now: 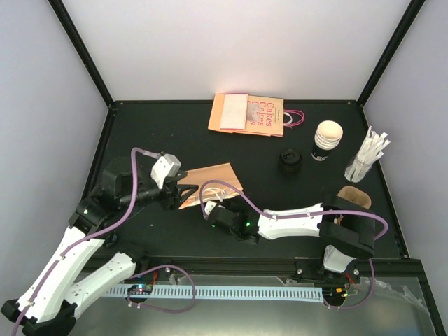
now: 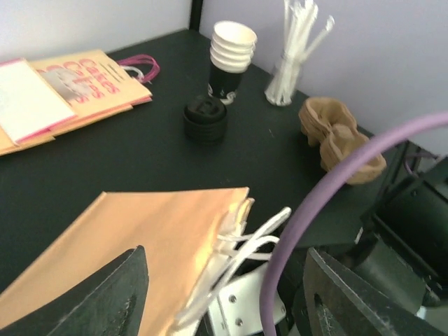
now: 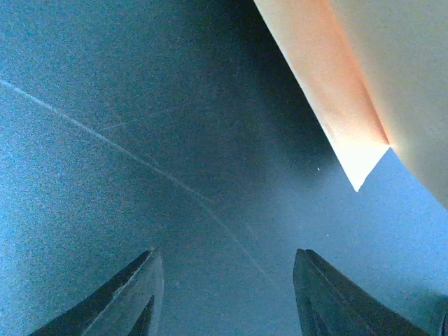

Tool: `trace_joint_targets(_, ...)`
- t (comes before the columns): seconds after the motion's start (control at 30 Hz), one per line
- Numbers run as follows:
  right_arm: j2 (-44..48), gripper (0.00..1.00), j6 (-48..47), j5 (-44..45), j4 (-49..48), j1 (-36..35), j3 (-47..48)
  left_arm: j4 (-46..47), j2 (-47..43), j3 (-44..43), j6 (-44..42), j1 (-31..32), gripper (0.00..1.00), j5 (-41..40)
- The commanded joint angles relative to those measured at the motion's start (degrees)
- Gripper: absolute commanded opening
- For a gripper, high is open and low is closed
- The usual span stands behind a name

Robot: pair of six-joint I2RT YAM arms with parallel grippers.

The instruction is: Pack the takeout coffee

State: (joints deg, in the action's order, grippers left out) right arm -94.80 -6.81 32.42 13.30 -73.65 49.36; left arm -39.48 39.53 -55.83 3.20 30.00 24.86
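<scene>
At tabletop (image 1: 154, 133) centre, our open left hand (image 1: 180, 194) hovers high over flat paper bag (image 1: 210, 183); right hand (image 3: 227, 280) open, empty beside its corner. We judge: bag mouth first, cup (image 1: 326, 140) waits behind.

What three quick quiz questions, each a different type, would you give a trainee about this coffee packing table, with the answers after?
1. True or false: the black lids sit on top of the cup stack.
2. The brown paper bag below the left gripper is: A lying flat; B standing open; C hanging from a hook.
3. Fill in: the pulp cup carrier lies beside the ____ arm.

Key: 1 false, the lids stand beside the cups; 2 A; 3 right.
</scene>
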Motion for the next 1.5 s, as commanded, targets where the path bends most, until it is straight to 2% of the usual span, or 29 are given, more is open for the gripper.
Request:
trace_joint_targets(0.0,1.31,0.54,-0.13,1.28,-1.27,-0.44,0.09,-5.65,2.27,-1.51,-4.06,-0.36,0.61,6.29)
trace_joint_targets(0.1,2.51,0.54,-0.01,1.41,-2.19,-0.43,-0.5,-6.5,3.27,-1.0,-4.49,-0.31,0.58,4.97)
trace_joint_targets(0.3,7.41,0.54,1.15,0.53,-4.99,-0.36,-3.0,-4.66,4.07,1.23,-3.95,-0.3,0.58,1.85)
trace_joint_targets(0.43,11.89,0.55,3.11,-1.05,-6.57,0.66,-4.58,-2.53,4.59,3.53,-4.33,-0.24,0.61,1.11)
trace_joint_targets(0.7,20.48,0.55,8.96,-6.36,-9.47,5.73,-7.36,9.92,3.14,12.19,-1.71,1.06,0.62,0.83)
trace_joint_targets(0.87,25.91,0.57,14.0,-14.76,-9.37,12.61,-9.33,14.97,5.72,14.85,-2.89,5.09,0.63,-3.39)
trace_joint_targets(1.0,28.4,0.57,17.17,-18.71,-7.72,17.64,-10.25,17.23,10.03,15.45,-7.18,11.0,0.59,-3.91)
trace_joint_targets(1.17,32.34,0.57,20.36,-20.33,-6.99,21.71,-12.3,14.25,17.79,12.49,-11.52,17.92,0.57,-8.69)
trace_joint_targets(1.23,34.72,0.6,21.28,-21.35,-7.92,22.49,-13.96,12.4,20.74,10.99,-12.06,19.74,0.57,-11.13)
trace_joint_targets(1.33,38.05,0.67,23.14,-21.25,-8.73,23.93,-15.81,10.13,25.75,8.65,-11.84,21.77,0.6,-12.87)
trace_joint_targets(1.37,38.92,0.67,23.43,-21.29,-9.02,24.59,-16.33,9.71,27.41,7.96,-11.51,22.3,0.65,-13.31)
trace_joint_targets(1.4,39.62,0.67,23.74,-21.28,-8.95,25.21,-16.8,9.55,28.84,7.5,-11.27,22.82,0.75,-13.74)
trace_joint_targets(1.43,40.22,0.67,24.02,-21.0,-8.85,25.74,-17.15,9.52,30.33,6.96,-11.07,23.39,0.8,-14.59)
trace_joint_targets(1.47,40.88,0.67,24.31,-20.36,-8.7,26.23,-17.52,9.39,31.75,6.42,-11.03,23.92,0.81,-15.6)
